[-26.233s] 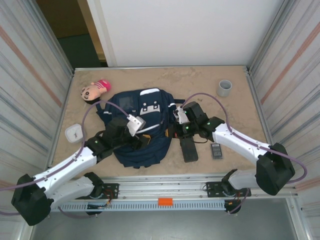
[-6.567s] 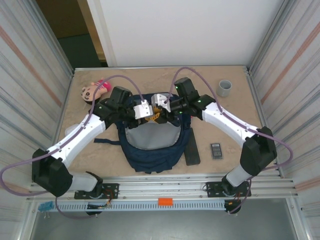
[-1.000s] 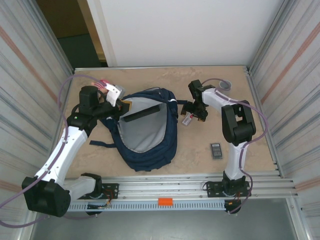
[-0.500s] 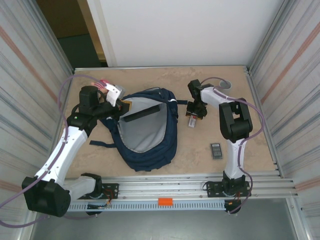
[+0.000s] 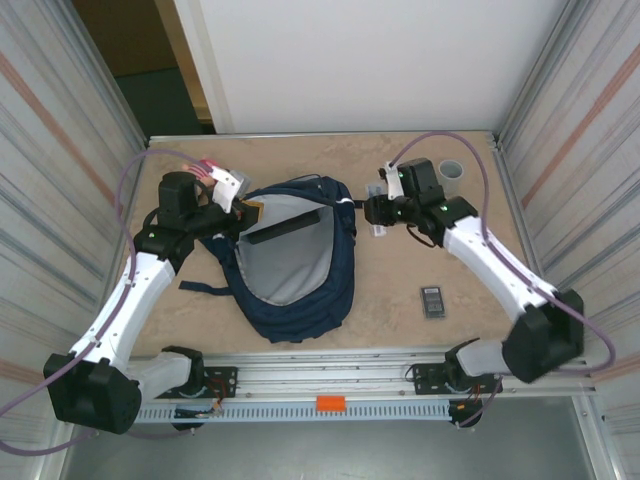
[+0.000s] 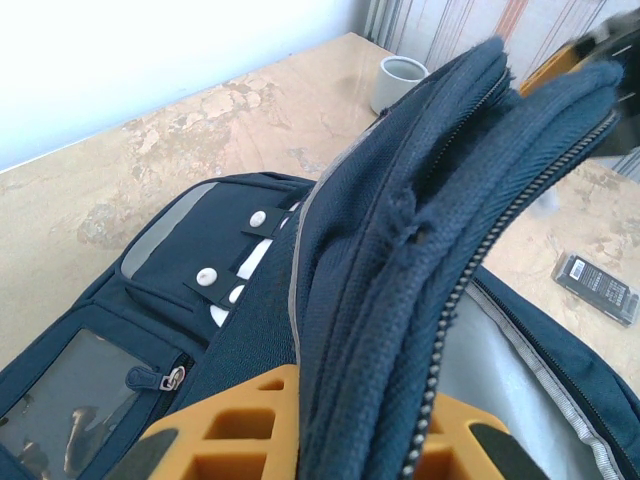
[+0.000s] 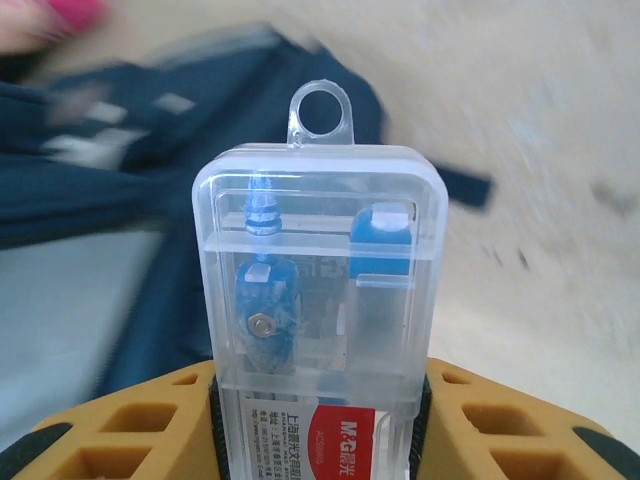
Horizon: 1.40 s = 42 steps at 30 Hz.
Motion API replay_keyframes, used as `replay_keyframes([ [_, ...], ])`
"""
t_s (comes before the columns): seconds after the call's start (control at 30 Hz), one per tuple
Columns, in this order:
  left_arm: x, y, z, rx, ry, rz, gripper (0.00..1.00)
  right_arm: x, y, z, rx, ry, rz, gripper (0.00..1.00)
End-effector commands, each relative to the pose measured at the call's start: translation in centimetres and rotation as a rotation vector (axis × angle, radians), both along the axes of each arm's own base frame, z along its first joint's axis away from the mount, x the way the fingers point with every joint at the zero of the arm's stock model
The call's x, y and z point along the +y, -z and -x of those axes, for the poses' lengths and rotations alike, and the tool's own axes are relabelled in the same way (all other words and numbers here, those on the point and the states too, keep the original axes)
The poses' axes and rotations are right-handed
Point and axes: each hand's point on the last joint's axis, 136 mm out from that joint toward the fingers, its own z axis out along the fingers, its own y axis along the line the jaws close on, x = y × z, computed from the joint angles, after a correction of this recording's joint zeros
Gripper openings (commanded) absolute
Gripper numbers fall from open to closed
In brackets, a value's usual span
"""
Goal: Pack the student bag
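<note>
The navy student bag [image 5: 300, 285] lies open in the middle of the table, its grey lining [image 5: 283, 262] showing and a dark flat item [image 5: 285, 226] inside near the top. My left gripper [image 5: 245, 212] is shut on the bag's upper rim [image 6: 400, 300] and holds it up. My right gripper [image 5: 380, 212] hovers just right of the bag's top, shut on a clear plastic case [image 7: 322, 300] with blue parts and a red label inside. In the right wrist view the bag [image 7: 120, 190] lies blurred to the left of the case.
A grey cup [image 5: 450, 170] stands at the back right, also seen as the cup [image 6: 402, 82] in the left wrist view. A small dark calculator [image 5: 433, 301] lies right of the bag. A pink doll [image 5: 205, 166] peeks out behind my left arm. Metal walls close both sides.
My right arm has unfolded and lifted the clear case off the table toward the bag's top. The left gripper has shut on the bag's rim and pulled it up.
</note>
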Motion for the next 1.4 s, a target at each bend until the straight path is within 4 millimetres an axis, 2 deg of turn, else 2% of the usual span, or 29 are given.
replay_keyframes([
  [0.0, -0.2, -4.5, 0.2, -0.127, 0.014, 0.073, 0.06, 4.5, -3.9, 3.0, -0.262, -0.372, 0.039, 0.43],
  [0.07, -0.2, -4.5, 0.2, -0.124, 0.015, 0.079, 0.06, 7.3, -3.8, 6.2, -0.382, -0.600, 0.160, 0.43],
  [0.13, -0.4, -4.7, 0.2, -0.124, 0.019, 0.089, 0.06, 9.9, -1.8, 9.5, -0.508, -0.839, 0.360, 0.42],
  [0.23, -0.5, -4.9, 0.2, -0.122, 0.023, 0.100, 0.06, 12.7, 0.9, 11.2, -0.610, -1.007, 0.579, 0.43],
  [0.33, -0.6, -5.1, 0.3, -0.124, 0.032, 0.109, 0.06, 15.0, 3.0, 10.7, -0.620, -1.089, 0.696, 0.44],
  [0.47, -0.8, -5.4, 0.6, -0.123, 0.048, 0.116, 0.06, 17.9, 5.4, 9.0, -0.691, -1.157, 0.852, 0.45],
  [0.6, -1.1, -5.5, 0.9, -0.116, 0.067, 0.133, 0.06, 20.8, 6.9, 7.0, -0.766, -1.174, 0.891, 0.45],
  [0.7, -1.2, -5.6, 1.1, -0.113, 0.082, 0.141, 0.06, 22.3, 7.9, 5.8, -0.776, -1.187, 0.908, 0.47],
  [0.83, -1.2, -5.5, 1.3, -0.108, 0.084, 0.144, 0.06, 22.9, 9.0, 4.7, -0.775, -1.183, 0.903, 0.53],
  [0.93, -1.1, -5.3, 1.3, -0.111, 0.078, 0.137, 0.06, 22.7, 8.6, 5.0, -0.762, -1.172, 0.878, 0.62],
  [1.1, -1.1, -4.9, 1.4, -0.111, 0.083, 0.129, 0.06, 21.2, 6.6, 6.3, -0.737, -1.109, 0.805, 0.70],
  [1.2, -1.5, -4.4, 1.9, -0.122, 0.114, 0.105, 0.06, 19.9, 4.2, 8.4, -0.728, -1.058, 0.711, 0.70],
  [1.27, -2.1, -3.8, 2.8, -0.153, 0.163, 0.067, 0.06, 18.7, 1.3, 10.6, -0.739, -1.023, 0.573, 0.71],
  [1.37, -3.4, -2.0, 4.8, -0.212, 0.282, -0.026, 0.06, 16.5, -2.6, 12.8, -0.739, -0.947, 0.385, 0.72],
])
